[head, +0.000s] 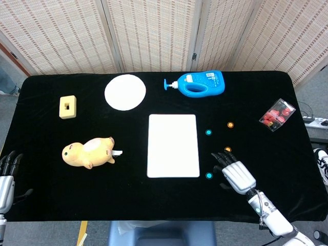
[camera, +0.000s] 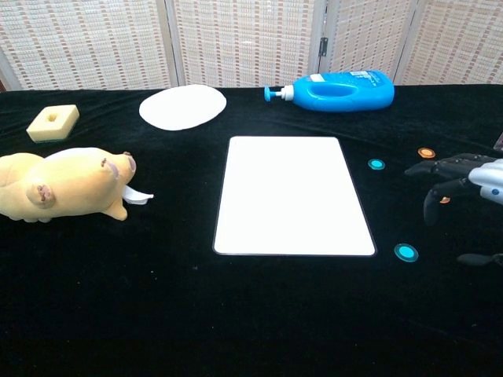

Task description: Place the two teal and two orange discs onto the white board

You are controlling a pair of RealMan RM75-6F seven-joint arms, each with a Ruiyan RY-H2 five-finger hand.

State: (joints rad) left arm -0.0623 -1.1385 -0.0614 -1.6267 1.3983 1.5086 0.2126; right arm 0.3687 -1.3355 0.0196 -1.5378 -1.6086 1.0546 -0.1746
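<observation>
The white board (head: 173,145) (camera: 292,194) lies flat at the table's middle. To its right sit two teal discs (head: 208,132) (head: 209,176) and two orange discs (head: 230,124) (head: 228,149). In the chest view the teal discs (camera: 376,164) (camera: 405,252) and the far orange disc (camera: 426,152) show clearly; the near orange disc (camera: 445,200) is mostly hidden behind my right hand. My right hand (head: 234,173) (camera: 464,182) hovers open, fingers spread, between the near orange disc and the near teal disc. My left hand (head: 6,177) stays at the table's left front edge, open and holding nothing.
A yellow plush pig (head: 88,151) lies left of the board. A white round plate (head: 125,91), a yellow sponge (head: 67,107) and a blue bottle (head: 199,83) sit further back. A clear packet of red items (head: 277,114) lies at the far right.
</observation>
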